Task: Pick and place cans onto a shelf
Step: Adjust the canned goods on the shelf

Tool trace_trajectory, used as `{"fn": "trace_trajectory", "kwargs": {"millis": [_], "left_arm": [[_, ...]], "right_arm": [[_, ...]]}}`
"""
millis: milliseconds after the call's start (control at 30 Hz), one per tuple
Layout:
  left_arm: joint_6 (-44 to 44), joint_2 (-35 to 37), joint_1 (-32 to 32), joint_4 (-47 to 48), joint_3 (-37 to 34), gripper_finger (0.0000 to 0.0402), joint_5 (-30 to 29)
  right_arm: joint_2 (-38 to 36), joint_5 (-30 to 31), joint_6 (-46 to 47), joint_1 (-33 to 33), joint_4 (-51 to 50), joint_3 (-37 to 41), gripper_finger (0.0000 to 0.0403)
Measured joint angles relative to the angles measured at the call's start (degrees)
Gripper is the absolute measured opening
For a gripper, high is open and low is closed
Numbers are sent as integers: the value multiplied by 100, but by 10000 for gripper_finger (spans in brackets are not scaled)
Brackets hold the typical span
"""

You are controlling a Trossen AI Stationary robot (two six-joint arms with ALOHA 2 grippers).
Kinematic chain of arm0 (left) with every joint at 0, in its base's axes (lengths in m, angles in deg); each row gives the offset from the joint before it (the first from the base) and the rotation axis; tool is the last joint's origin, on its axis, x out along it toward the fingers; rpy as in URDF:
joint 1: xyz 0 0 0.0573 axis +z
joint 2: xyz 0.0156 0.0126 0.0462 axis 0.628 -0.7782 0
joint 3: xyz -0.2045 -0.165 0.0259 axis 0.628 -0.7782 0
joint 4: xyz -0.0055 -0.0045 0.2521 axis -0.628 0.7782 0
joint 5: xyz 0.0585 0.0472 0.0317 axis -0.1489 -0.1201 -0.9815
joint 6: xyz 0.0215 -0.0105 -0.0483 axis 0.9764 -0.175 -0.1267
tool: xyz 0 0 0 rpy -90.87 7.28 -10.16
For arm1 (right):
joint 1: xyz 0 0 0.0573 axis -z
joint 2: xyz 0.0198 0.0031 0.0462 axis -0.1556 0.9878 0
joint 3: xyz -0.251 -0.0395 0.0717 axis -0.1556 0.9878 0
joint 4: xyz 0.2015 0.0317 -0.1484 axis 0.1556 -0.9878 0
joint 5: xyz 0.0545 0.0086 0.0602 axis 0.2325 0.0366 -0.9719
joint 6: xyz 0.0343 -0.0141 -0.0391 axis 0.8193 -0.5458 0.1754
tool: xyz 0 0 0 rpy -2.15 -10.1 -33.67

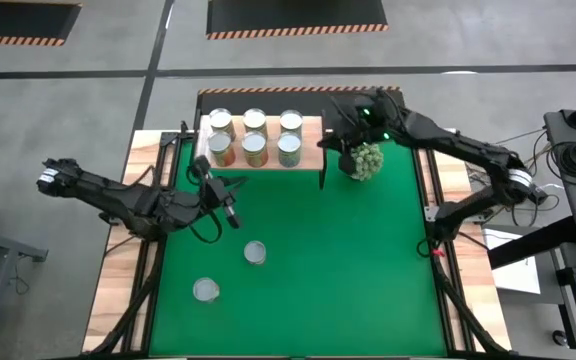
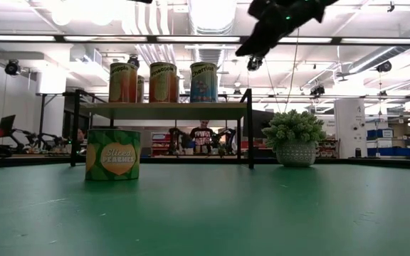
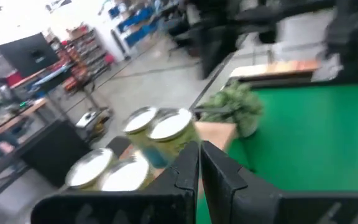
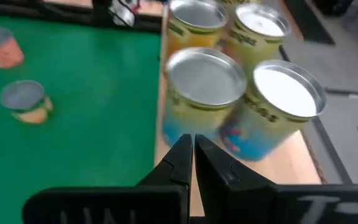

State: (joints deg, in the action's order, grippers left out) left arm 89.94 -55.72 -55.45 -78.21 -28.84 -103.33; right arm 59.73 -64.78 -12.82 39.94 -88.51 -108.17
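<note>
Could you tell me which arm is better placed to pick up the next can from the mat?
Left: its claw hangs nearest the can; the right claw is by the shelf.

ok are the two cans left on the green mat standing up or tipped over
Upright. From above, both cans on the mat show full round silver tops, and the low view shows one can standing on its base.

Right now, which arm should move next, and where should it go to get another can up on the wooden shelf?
Probably the left gripper: open it and swing it toward the silver-topped can nearest it on the green mat. Six cans already stand on the light wooden shelf, two still sit on the mat, and both grippers look shut and empty. The right gripper hangs farther away, by the shelf's end.
</note>
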Motion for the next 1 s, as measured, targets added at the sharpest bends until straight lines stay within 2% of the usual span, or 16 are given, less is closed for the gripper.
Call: {"fn": "trace_trajectory", "kwargs": {"millis": [100, 167, 333, 400, 467, 533, 633, 733, 1000], "left_arm": [[-382, -147, 441, 1260, 812, 0, 105], [-718, -297, 894, 2291, 1382, 0, 672], [-1149, -836, 2414, 4404, 2588, 0, 2563], [-1119, -1065, 3011, 5175, 2925, 0, 2948], [-1105, -1261, 3526, 5696, 3180, 0, 3034], [-1099, -1400, 3948, 5880, 3340, 0, 3090], [-967, -1519, 4321, 5882, 3383, 0, 3599], [-853, -1592, 4414, 5889, 3311, 0, 3881], [-789, -1756, 4418, 5896, 3248, 0, 3804]], "right_arm": [[-483, 3, 228, -229, 504, 701, 9], [-745, -1, 334, -370, 758, 1127, 9], [-1275, 46, 470, -594, 1223, 1949, 9], [-1458, 46, 489, -648, 1216, 2182, 9], [-1617, 46, 558, -690, 1222, 2386, 9], [-1772, 45, 645, -716, 1245, 2573, 9], [-1975, 45, 688, -724, 1375, 2821, 9], [-2103, 47, 703, -724, 1477, 2941, 9], [-2220, 47, 846, -724, 1467, 2942, 9]]}}
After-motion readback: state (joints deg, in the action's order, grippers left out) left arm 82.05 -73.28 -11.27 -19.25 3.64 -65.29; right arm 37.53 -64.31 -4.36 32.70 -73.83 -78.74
